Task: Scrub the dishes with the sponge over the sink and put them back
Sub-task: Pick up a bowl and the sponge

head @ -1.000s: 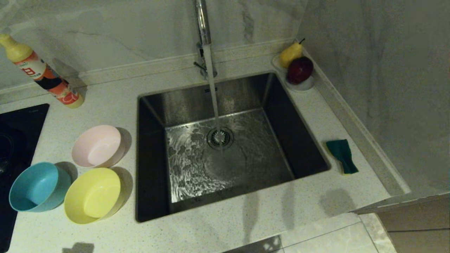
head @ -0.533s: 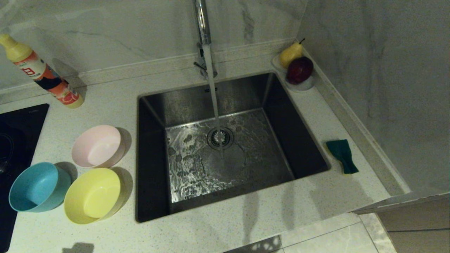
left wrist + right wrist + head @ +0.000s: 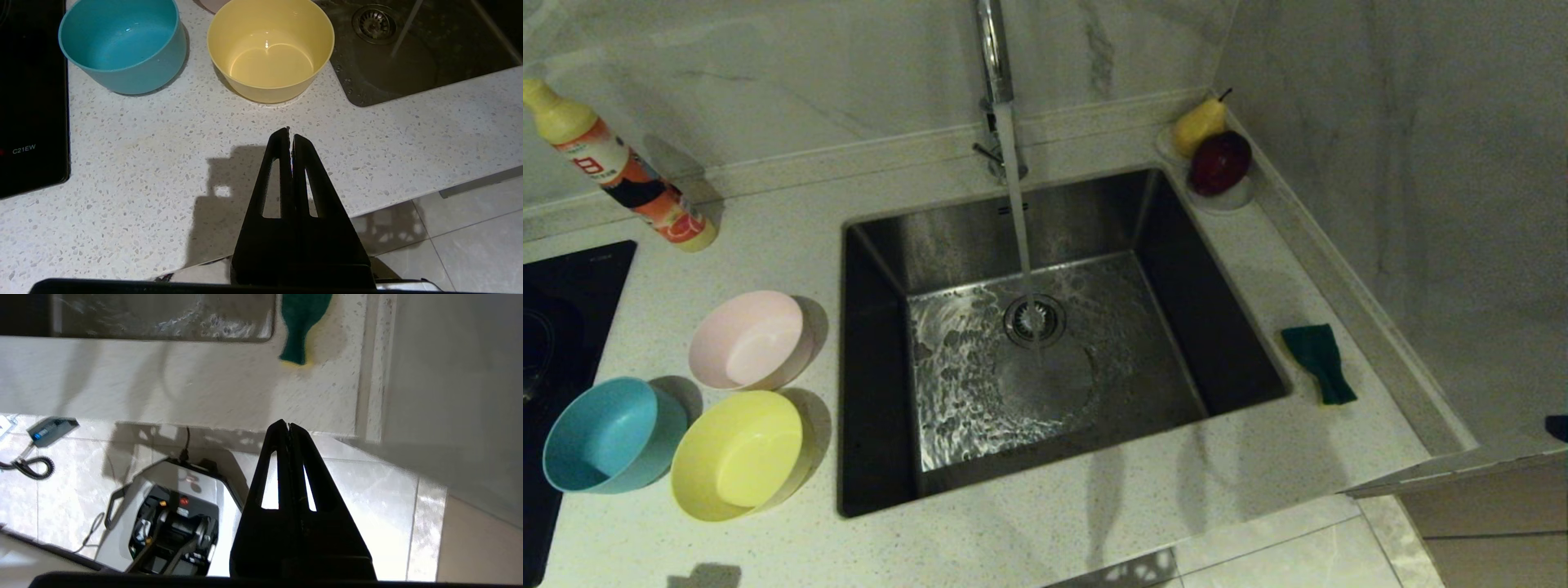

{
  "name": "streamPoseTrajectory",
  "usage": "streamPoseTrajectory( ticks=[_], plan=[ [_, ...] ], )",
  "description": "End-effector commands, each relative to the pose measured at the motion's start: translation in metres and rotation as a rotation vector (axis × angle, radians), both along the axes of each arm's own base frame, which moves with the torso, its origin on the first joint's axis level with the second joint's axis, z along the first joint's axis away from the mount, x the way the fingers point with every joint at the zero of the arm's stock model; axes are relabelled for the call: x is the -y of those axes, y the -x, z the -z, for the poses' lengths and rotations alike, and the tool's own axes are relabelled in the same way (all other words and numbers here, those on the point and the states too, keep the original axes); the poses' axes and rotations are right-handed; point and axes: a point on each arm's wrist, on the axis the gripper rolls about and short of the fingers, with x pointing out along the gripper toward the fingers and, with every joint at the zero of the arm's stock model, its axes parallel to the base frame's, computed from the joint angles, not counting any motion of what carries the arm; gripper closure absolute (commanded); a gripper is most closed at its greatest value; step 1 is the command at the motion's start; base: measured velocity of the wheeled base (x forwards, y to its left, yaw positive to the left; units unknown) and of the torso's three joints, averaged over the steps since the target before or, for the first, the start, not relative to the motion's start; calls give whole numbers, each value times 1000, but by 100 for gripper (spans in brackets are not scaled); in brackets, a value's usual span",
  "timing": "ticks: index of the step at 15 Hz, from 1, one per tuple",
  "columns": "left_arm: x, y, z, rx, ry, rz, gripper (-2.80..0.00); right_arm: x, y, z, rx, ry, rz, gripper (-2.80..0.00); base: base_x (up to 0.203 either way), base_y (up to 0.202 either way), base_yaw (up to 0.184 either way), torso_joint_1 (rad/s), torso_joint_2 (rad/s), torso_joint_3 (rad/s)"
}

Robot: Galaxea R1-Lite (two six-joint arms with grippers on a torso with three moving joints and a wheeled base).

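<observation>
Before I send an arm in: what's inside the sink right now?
Only running water from the tap hitting the drain strainer of the sink; no bowl or sponge inside. Its near wall is hidden in the head view.

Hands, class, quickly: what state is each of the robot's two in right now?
Left hand: closed, holding nothing, above the counter near the yellow bowl.
Right hand: closed, holding nothing, short of the sponge.
</observation>
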Motion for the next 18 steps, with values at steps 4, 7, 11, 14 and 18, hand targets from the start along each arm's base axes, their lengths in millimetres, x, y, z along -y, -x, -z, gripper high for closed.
streamPoseTrajectory(
  ticks=[4, 7, 11, 14, 18],
  plan=[
    [0, -1, 4, -13, -1, 0, 0, -12, -62, 18, -152, 30, -4, 0, 0, 0, 0, 0, 0, 0],
    [0, -1, 4, -15, -1, 0, 0, -22, -76, 27, -204, 25, -6, 0, 0, 0, 0, 0, 0, 0],
    [0, -1, 4, -13, -1, 0, 0, -37, -94, 46, -179, 69, 17, -280, 0, 0, 0, 0, 0, 0],
    [0, -1, 4, -14, -1, 0, 0, -40, -107, 53, -205, 44, 52, -280, 0, 0, 0, 0, 0, 0],
    [0, -1, 4, -14, -1, 0, 0, -43, -117, 68, -262, 41, 65, -280, 0, 0, 0, 0, 0, 0]
  ],
)
